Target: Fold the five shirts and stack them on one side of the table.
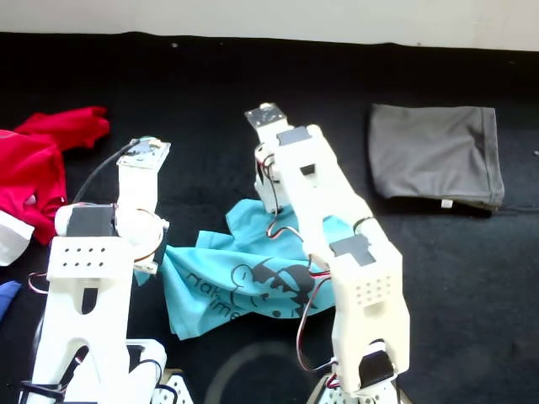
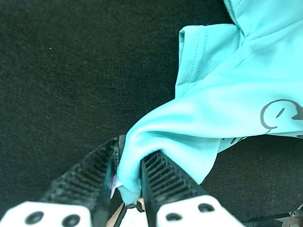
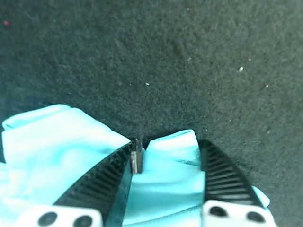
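Pinching a bunched corner of the teal shirt [image 2: 222, 94], the left fingers [image 2: 163, 182] are pressed tight on the cloth. The right fingers [image 3: 104, 179] stand a little wider, closing on a thick fold at the shirt's far edge. That one teal shirt [image 1: 227, 282] lies crumpled between the two arms at the middle of the black bench [image 1: 210, 101]. One grey shirt [image 1: 434, 156] lies folded flat, well apart on the right. One red shirt [image 1: 38, 164] sits in a heap at the left, with one white piece [image 1: 13, 236] and one blue piece [image 1: 7, 295] at the bench's left edge.
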